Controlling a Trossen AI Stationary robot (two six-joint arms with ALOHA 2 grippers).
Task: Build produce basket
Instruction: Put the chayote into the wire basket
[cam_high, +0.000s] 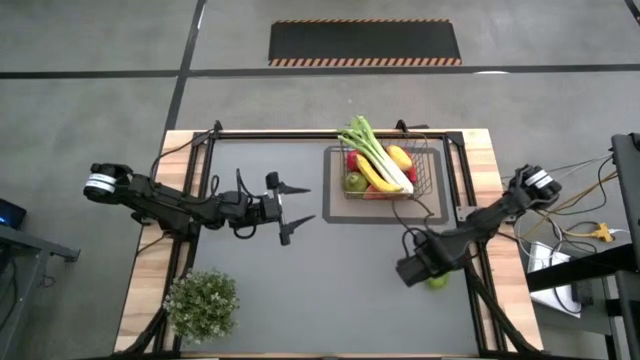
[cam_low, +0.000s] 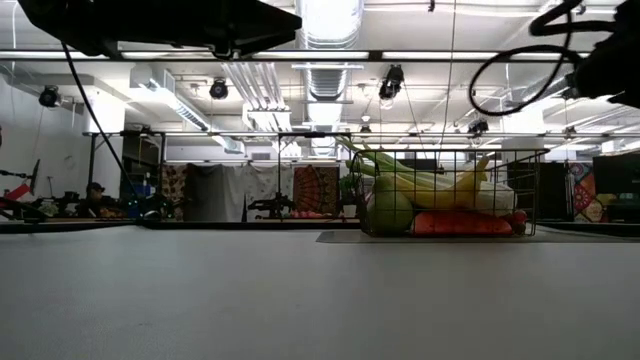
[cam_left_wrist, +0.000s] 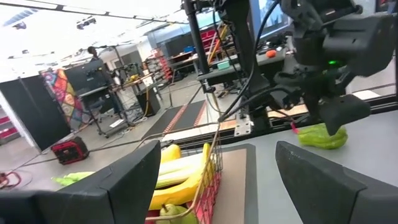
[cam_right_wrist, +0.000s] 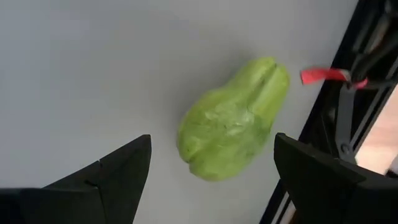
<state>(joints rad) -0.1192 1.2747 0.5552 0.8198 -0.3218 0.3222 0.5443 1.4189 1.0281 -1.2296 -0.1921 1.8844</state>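
At the left front of the table (cam_high: 300, 300) stands a bushy green potted plant (cam_high: 202, 304). Beyond it, the left pincer (cam_high: 296, 208) hovers over the middle of the grey mat, its two dark fingers spread wide with nothing between them. To its right, near the table's far edge, sits the basket (cam_high: 433, 180), a rectangular box of thin dark wire with see-through sides. The produce in it is piled high: a long leek (cam_high: 378, 152) lies slantwise across the top, its green leaves sticking out past the rim, with a yellow banana (cam_high: 372, 174) beside it, a green fruit (cam_high: 355, 181) in the near left corner and red pieces at the bottom. Farther right and nearer the front, the right pincer (cam_high: 432, 277) hangs just above a green pepper (cam_right_wrist: 233, 120), pale, glossy and lobed, which lies on the mat close to the table's right rail. Its fingers stand apart on either side of the pepper, not touching it.
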